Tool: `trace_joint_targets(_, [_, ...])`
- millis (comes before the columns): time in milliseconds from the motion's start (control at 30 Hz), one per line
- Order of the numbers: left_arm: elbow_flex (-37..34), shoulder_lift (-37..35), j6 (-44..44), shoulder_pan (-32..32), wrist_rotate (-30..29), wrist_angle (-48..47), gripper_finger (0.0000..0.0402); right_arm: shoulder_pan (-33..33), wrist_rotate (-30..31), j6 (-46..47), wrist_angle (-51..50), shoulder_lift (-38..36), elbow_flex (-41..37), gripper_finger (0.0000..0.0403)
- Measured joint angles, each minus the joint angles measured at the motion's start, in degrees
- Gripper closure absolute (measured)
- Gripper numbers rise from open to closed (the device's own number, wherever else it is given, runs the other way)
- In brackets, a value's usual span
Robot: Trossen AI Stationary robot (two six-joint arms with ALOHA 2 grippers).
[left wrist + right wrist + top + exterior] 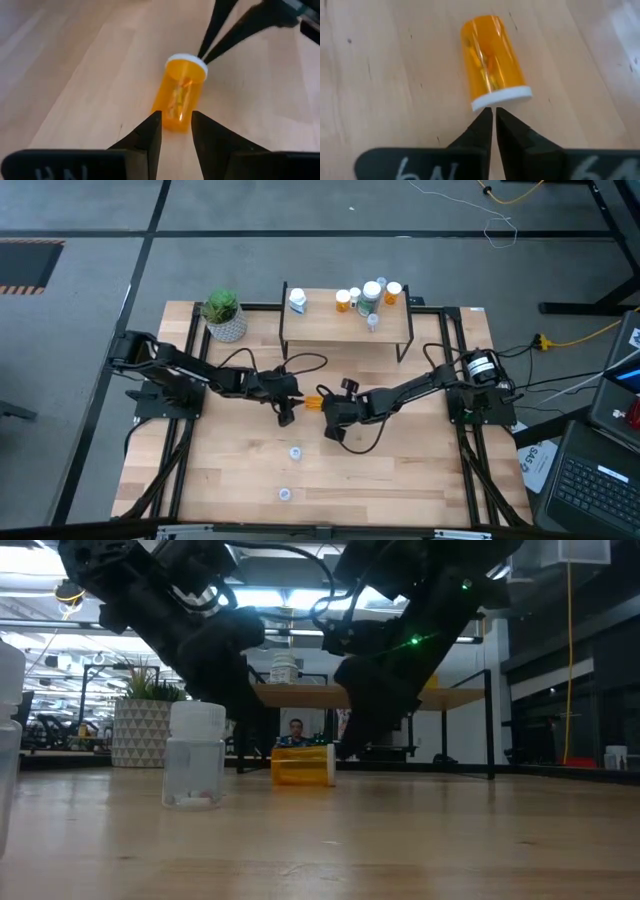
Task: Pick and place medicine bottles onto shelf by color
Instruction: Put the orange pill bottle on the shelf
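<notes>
Orange plastic medicine bottle with white cap [314, 402] lies on its side at the wooden table's [420, 480] centre, between the left gripper [176, 131], fingers slightly apart, and the right gripper [494, 124], fingers together at its cap.

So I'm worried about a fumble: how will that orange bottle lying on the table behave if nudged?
The orange bottle lies on its side on the bare table, so it will probably roll if pushed sideways. It looks nearly empty, so likely light. Its smooth, glossy wall may slip between the left gripper and right gripper, which point at opposite ends.
</notes>
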Motion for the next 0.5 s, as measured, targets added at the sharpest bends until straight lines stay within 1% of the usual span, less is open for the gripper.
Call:
trace_joint_targets(267, [0.00,1.66,0.04,1.14,-1.03,0.09,0.0299,-1.54,0.01,-0.33,0.62,1.12,0.00,0.0399])
trace_joint_targets(500, [0.00,1.64,0.00,1.11,-0.88,-0.17,0.0299,-2.00,-0.01,-1.37,1.98,1.12,0.00,0.0390])
